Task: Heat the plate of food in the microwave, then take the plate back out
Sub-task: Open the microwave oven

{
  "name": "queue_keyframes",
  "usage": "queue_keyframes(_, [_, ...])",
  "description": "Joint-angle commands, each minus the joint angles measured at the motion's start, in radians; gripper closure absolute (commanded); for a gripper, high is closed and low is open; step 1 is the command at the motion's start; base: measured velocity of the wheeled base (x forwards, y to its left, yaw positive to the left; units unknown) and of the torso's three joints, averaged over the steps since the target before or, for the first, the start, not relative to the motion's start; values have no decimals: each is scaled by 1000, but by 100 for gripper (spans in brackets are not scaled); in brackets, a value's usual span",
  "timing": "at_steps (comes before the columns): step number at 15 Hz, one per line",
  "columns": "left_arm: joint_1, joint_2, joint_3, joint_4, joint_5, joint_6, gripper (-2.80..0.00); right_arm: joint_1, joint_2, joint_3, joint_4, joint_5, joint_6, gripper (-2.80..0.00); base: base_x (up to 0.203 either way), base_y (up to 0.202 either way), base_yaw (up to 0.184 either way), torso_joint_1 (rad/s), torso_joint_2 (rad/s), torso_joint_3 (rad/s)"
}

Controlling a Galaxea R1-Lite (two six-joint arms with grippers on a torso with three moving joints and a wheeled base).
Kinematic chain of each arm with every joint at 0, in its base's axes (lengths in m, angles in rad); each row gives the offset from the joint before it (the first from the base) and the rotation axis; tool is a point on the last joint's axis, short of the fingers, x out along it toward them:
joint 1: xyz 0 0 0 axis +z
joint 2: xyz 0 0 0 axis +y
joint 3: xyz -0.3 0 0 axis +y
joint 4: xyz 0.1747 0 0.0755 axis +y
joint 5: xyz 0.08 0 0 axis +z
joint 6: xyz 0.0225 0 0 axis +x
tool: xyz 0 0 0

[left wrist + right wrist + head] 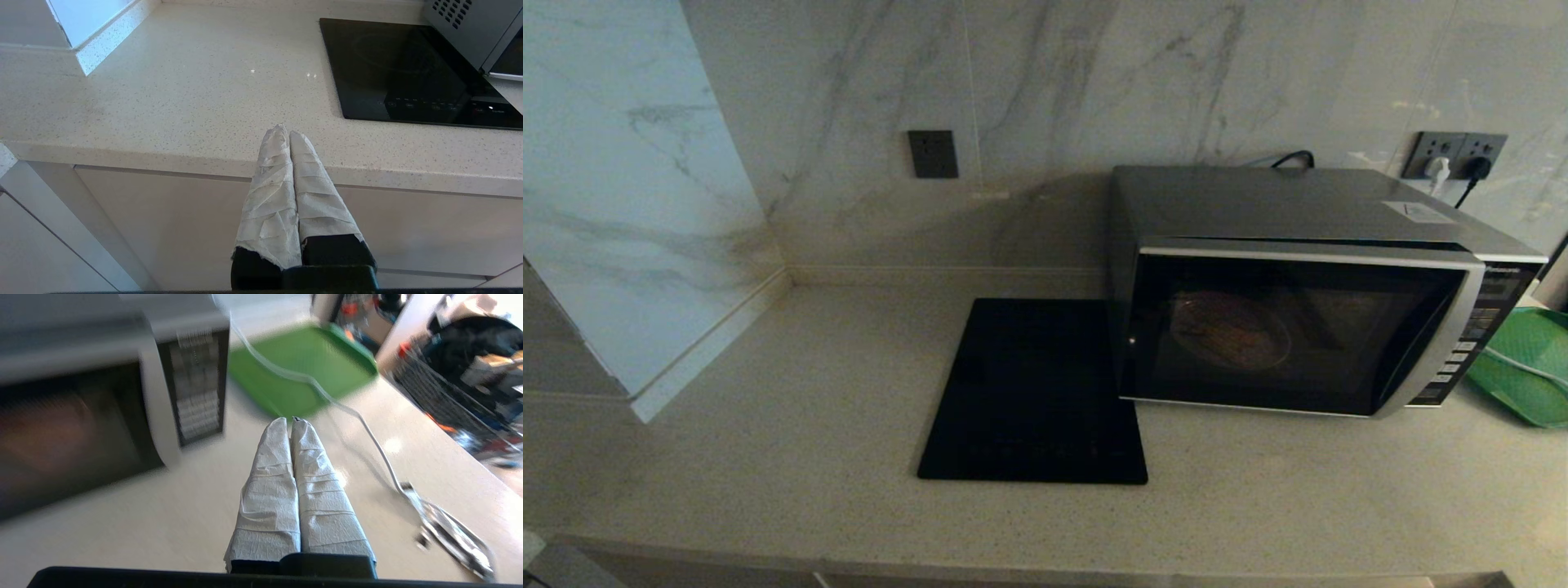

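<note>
White-wrapped fingers [282, 473] of the right gripper [291, 421] pressed together, holding nothing, poised above the pale speckled counter [768, 457] in front of the microwave's button panel [196, 388]. Just beyond the tips, a green tray [302, 367] with a white cable [359, 416] trailing across it and down the counter. Out of the head view entirely, that arm.

Left gripper [289, 132] likewise closed on nothing, parked low at the counter's front edge, facing the cabinet fronts [163, 228], with the flat black square hob [392, 69] farther off.

Microwave [1307, 286] on the counter against the marble wall, right of the hob and touching or nearly touching its edge, door shut. Plate of food [1229, 331] inside, seen dimly through the dark glass, probably resting on the turntable, though hard to make out. Wall sockets [1454, 155] behind, with plugs in them. Green tray just beside the microwave on its right.
</note>
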Motion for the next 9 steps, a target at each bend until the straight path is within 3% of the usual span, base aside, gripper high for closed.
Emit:
queue_keyframes(1, [-1, 0, 0, -1, 0, -1, 0, 2, 66, 42, -3, -5, -9, 0, 0, 0, 0, 0, 0, 0])
queue_keyframes(7, [-1, 0, 0, -1, 0, -1, 0, 5, 204, 113, -208, -31, -18, 0, 0, 0, 0, 0, 0, 0])
queue_keyframes(8, [1, 1, 0, -1, 0, -1, 0, 14, 238, 125, -259, -49, -19, -280, 0, 0, 0, 0, 0, 0])
queue_keyframes(9, [1, 0, 0, -1, 0, -1, 0, 40, 258, 138, -294, -69, -19, -280, 0, 0, 0, 0, 0, 0])
